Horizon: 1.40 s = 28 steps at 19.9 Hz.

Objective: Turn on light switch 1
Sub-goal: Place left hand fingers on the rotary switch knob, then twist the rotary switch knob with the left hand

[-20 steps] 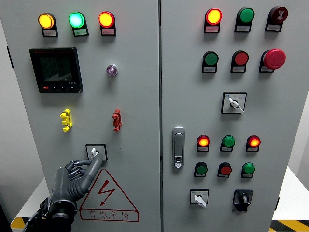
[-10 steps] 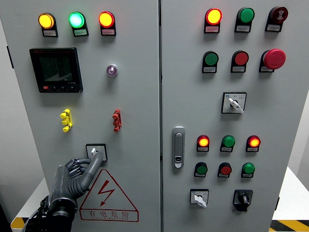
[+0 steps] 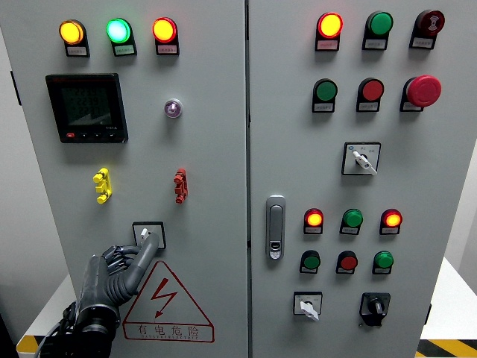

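Reaching up from the lower left of the head view, the left hand [image 3: 119, 270] has one finger [image 3: 146, 252] stretched out and the others curled, holding nothing. Its tip rests on the knob of the rotary switch [image 3: 147, 235], low on the left door [image 3: 216, 149] above the warning triangle [image 3: 165, 301]. Contact step appears in hand. Next move probably calls for turning the knob; the right hand is out of view.
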{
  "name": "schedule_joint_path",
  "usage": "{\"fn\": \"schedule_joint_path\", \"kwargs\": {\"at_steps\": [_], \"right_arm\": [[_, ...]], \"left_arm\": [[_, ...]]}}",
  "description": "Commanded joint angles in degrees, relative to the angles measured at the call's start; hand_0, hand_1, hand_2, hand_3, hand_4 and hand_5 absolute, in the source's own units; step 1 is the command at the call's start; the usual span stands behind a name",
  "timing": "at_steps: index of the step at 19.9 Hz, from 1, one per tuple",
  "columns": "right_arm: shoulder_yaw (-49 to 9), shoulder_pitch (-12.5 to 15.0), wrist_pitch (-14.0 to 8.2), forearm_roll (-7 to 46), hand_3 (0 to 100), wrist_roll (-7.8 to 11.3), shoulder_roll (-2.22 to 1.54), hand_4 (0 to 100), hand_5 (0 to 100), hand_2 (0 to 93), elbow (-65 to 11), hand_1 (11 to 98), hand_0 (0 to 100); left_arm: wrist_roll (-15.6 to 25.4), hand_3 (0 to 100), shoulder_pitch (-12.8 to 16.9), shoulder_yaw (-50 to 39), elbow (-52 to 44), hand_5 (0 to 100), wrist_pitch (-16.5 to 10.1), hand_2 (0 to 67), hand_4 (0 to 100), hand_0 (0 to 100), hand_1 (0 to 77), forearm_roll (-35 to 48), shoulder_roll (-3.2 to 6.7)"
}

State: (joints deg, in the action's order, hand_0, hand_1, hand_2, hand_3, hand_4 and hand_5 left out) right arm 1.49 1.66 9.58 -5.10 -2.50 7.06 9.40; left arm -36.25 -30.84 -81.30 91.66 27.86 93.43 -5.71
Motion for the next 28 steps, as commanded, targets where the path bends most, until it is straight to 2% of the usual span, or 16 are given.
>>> {"fn": "schedule_joint_path", "kwargs": {"at_steps": [1, 22, 28], "right_arm": [[0.0, -0.07, 0.0, 0.0, 11, -0.05, -0.03, 23, 15, 0.0, 0.0, 22.4, 0], [0.0, 0.01, 0.0, 0.0, 11, -0.05, -0.03, 23, 15, 0.0, 0.0, 22.5, 0], [0.0, 0.01, 0.0, 0.0, 11, 0.04, -0.03, 23, 15, 0.0, 0.0, 22.5, 0]], "left_arm": [[0.04, 85, -0.19, 0.0, -0.43, 87, 0.0, 55.2, 100, 1, 52.4, 0.0, 0.0], [0.04, 85, -0.98, 0.0, -1.57, 87, 0.0, 55.8, 100, 0, 50.2, 0.0, 0.09], [0.04, 85, -1.51, 0.0, -2.19, 87, 0.0, 56.0, 100, 4, 49.9, 0.0, 0.17]]}}
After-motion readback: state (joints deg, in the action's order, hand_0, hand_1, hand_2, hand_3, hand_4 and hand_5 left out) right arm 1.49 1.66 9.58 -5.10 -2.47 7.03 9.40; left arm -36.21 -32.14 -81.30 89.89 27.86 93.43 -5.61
